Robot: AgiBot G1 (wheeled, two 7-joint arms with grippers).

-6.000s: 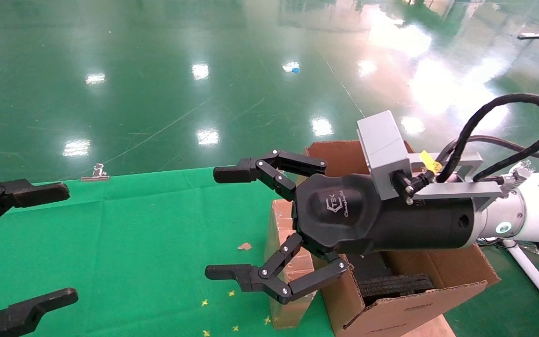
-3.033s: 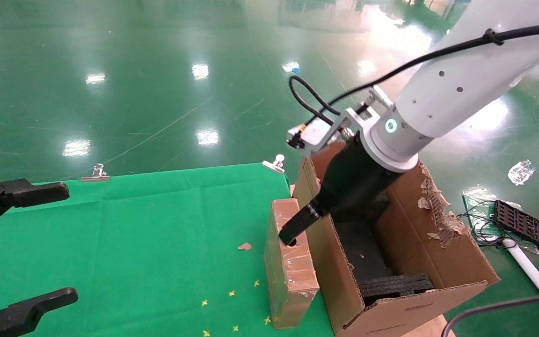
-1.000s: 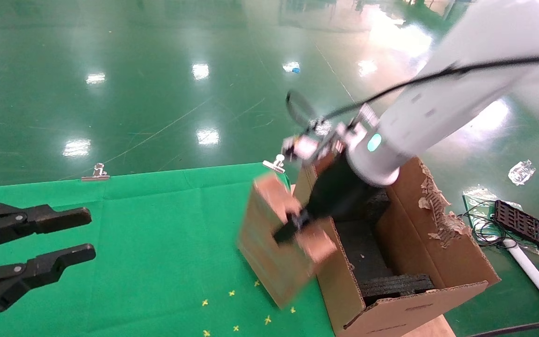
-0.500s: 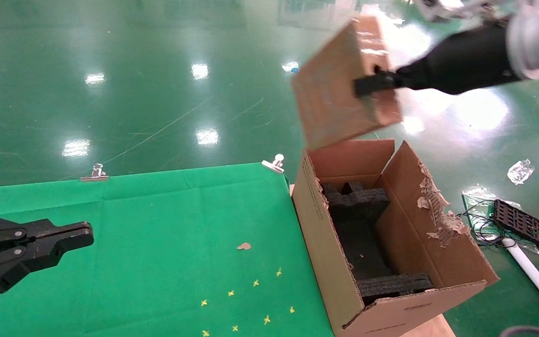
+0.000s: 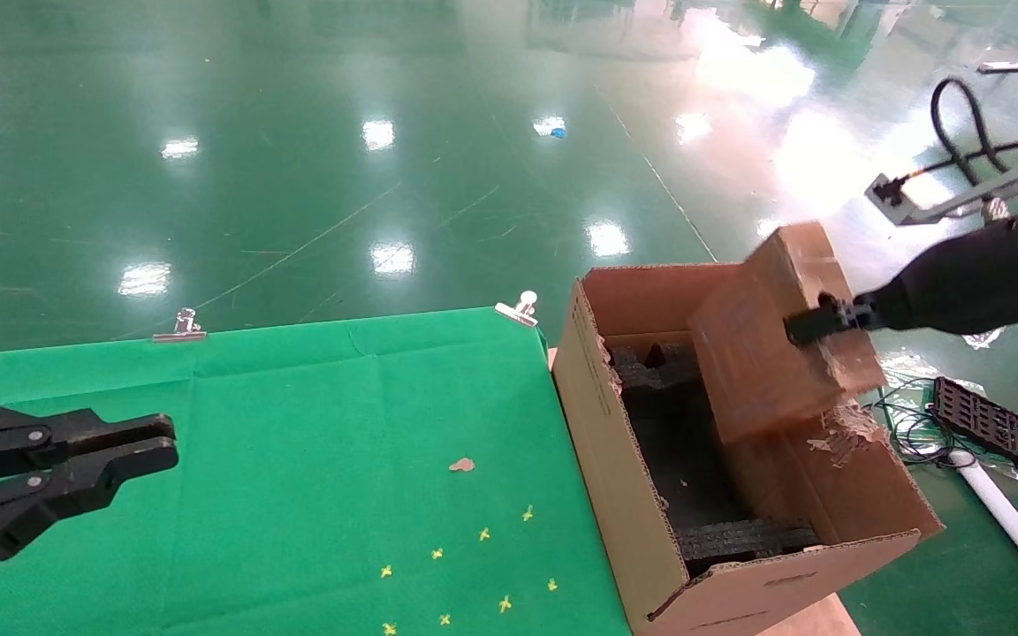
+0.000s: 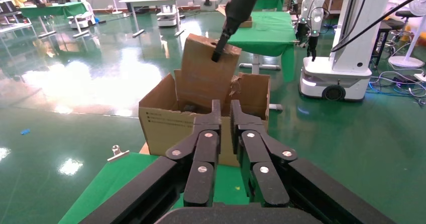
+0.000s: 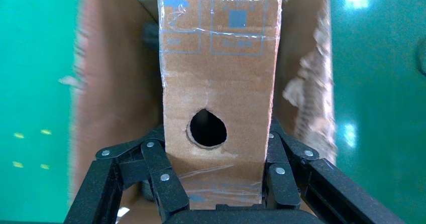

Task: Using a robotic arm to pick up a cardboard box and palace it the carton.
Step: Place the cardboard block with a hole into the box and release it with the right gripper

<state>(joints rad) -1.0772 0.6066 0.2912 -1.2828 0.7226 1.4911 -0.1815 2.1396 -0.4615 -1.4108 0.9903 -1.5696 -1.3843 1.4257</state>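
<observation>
**Box carried over the carton mouth**

The cardboard box (image 7: 219, 78) is clamped between the closed-in fingers of the right gripper (image 7: 217, 156), one finger pressed to each broad side with the small round hole between them (the grip looks square and firm in the right wrist view). In the head view the cardboard box (image 5: 774, 336) is held tilted, its lower end already dipped within the open top of the carton (image 5: 624, 477), against the torn right-hand flap. Half a second ago it was held high above the carton; a second ago it was only just being lifted from the green cloth (image 5: 297, 442). The lift and carry are therefore judged complete, and only the lowering and release are left. The tilt may need to be corrected so that the box is not caught on the ragged flap or the black foam blocks (image 5: 664, 371). The left gripper (image 5: 67, 464) is parked over the cloth with its fingers nearly together and nothing held, narrower than three seconds ago.
</observation>
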